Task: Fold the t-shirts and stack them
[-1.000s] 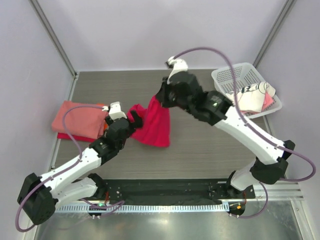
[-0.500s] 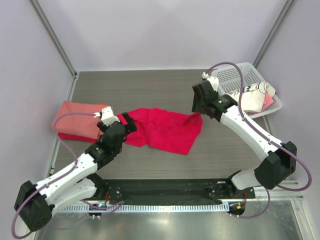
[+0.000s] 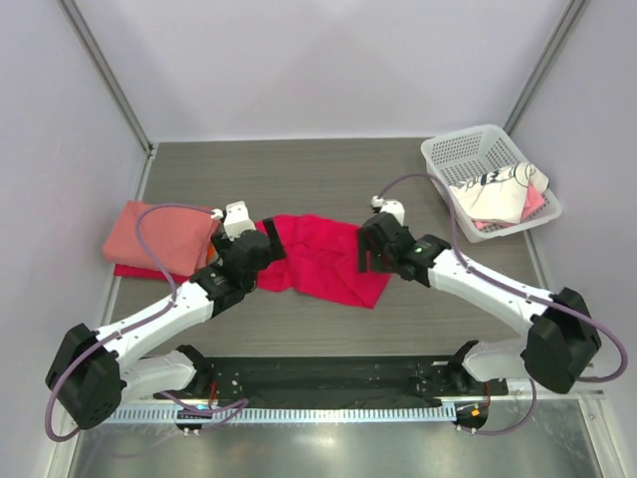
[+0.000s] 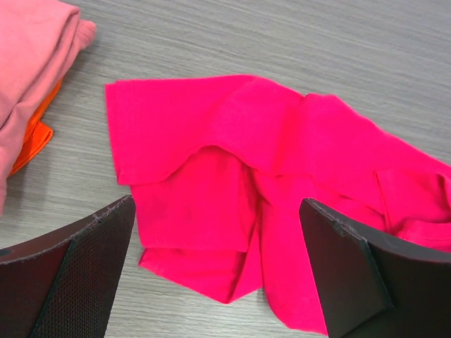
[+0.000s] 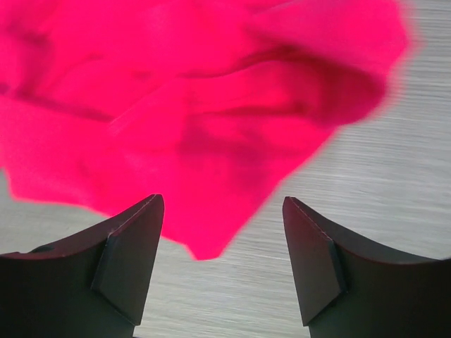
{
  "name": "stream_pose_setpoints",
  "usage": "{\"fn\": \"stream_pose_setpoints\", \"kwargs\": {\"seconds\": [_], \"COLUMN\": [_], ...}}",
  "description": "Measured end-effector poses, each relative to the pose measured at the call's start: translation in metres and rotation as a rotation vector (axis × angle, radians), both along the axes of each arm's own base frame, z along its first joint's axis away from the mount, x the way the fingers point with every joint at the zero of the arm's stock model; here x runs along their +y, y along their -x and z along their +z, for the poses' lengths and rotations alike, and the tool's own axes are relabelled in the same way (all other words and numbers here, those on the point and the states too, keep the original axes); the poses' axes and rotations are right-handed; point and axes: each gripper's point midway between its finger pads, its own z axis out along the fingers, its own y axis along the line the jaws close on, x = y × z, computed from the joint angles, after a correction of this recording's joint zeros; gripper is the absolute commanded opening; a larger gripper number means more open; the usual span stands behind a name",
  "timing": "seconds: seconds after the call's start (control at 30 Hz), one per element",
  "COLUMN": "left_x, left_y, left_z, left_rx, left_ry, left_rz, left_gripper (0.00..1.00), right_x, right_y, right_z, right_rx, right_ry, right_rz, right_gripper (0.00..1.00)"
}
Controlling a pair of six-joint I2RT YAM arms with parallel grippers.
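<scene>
You have the crimson t-shirt [image 3: 320, 261] lying mid-table, between the two grippers. It is spread open but badly rumpled, one loose layer with folds and ridges, not folded. Bright pink-red cloth, no print showing. In the left wrist view the crimson t-shirt [image 4: 268, 183] shows a squarish flap at its upper left that looks like a sleeve, and creases run through the middle. The right wrist view is blurred; there the shirt [image 5: 204, 120] fills the upper part and ends in a ragged point just ahead of the fingers.

Its long axis runs left to right across the table [image 3: 299, 169], the right end dipping slightly toward the near edge. You cannot tell which end is the collar.

Your left gripper [image 3: 257, 249] sits over the shirt's left end, fingers spread wide, nothing pinched, with cloth visible between them. Your right gripper [image 3: 370, 255] is at the shirt's right end, jaws likewise apart and holding nothing, with cloth between the tips. Contact with the cloth cannot be judged for either.

The salmon-pink shirt [image 3: 159, 237] lies folded at the table's left, atop the red shirt [image 3: 134, 271], whose edge peeks out below. That pile is just left of the crimson shirt, not touching it. The white printed shirt [image 3: 488, 194] sits crumpled in the basket [image 3: 468, 149] at far right.
</scene>
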Motion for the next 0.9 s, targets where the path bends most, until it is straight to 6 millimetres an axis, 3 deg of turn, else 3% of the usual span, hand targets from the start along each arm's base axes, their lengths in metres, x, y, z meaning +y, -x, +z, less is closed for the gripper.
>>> {"fn": "stream_pose_setpoints", "kwargs": {"seconds": [0.13,0.33,0.47,0.5,0.57,0.6,0.73,0.9], "left_x": [0.001,0.011,0.015,0.014,0.013,0.012,0.011,0.009], "left_y": [0.000,-0.007,-0.011,-0.012,-0.013,-0.013,-0.012,-0.014], "left_z": [-0.006,-0.014,-0.018,-0.019,-0.022,-0.023,-0.028,-0.029], "left_rx": [0.020,0.058,0.083,0.091,0.104,0.110,0.132,0.142], "left_ry": [-0.016,-0.020,-0.018,-0.021,-0.026,-0.029,-0.037,-0.046], "left_rz": [0.004,0.045,0.063,0.064,0.060,0.057,0.050,0.046], "left_gripper": [1.00,1.00,1.00,1.00,1.00,0.99,1.00,1.00], "right_x": [0.042,0.069,0.084,0.083,0.079,0.074,0.056,0.009], "right_y": [0.012,0.011,-0.004,-0.008,-0.012,-0.014,-0.017,0.008], "right_z": [-0.024,-0.060,-0.075,-0.079,-0.084,-0.084,-0.074,-0.036], "right_rx": [0.040,0.102,0.102,0.095,0.086,0.077,0.022,-0.080], "right_ry": [0.013,0.053,0.084,0.104,0.140,0.158,0.186,0.090], "right_rz": [0.118,0.167,0.160,0.145,0.118,0.098,0.019,-0.094], "right_gripper": [0.73,0.77,0.63,0.47,0.26,0.03,0.01,0.01]}}
